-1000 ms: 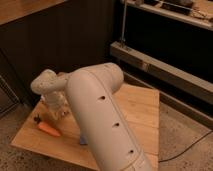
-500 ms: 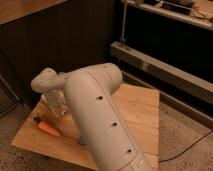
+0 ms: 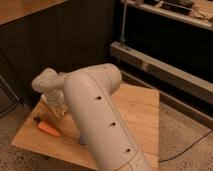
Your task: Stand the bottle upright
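One fat white arm fills the middle, a smooth rounded shell with a row of small dark holes. Under it is a squarish wooden table with pale grain. The gripper is low over the table's left side (can't tell if it's wide or pinched). The bottle is hidden somewhere behind it. A tapered orange carrot lies near the gripper.
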Motion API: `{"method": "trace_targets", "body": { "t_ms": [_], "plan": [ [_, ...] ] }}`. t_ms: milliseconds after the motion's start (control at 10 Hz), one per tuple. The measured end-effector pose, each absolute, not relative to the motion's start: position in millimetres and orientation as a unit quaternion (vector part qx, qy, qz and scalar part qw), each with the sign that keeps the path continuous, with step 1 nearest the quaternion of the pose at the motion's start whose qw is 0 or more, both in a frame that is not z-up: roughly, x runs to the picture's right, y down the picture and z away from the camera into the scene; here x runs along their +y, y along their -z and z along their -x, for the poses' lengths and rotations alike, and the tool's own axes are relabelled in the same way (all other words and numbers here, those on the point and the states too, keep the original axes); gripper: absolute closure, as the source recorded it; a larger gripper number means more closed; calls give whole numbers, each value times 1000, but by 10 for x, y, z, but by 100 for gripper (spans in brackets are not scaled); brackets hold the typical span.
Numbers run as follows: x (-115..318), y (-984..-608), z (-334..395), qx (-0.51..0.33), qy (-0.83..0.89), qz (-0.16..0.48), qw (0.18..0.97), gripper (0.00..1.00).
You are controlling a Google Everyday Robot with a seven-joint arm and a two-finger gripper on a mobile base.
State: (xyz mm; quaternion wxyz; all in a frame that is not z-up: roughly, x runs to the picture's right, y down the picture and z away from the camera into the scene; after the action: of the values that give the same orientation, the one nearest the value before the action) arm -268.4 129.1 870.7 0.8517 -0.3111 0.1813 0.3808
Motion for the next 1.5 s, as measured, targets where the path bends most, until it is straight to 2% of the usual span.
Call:
{"method": "trace_targets", "body": {
  "t_ms": [100,200,800,1500],
  "plan": [
    [1293,-8712,2693,182,-381,311,851,58],
    [1294,-8719,2697,182,-381,311,851,64],
    [1295,-8750,2665,190,-384,310,849,64],
    [1026,-8479,2655,171,-397,288,854,64]
  ]
}}
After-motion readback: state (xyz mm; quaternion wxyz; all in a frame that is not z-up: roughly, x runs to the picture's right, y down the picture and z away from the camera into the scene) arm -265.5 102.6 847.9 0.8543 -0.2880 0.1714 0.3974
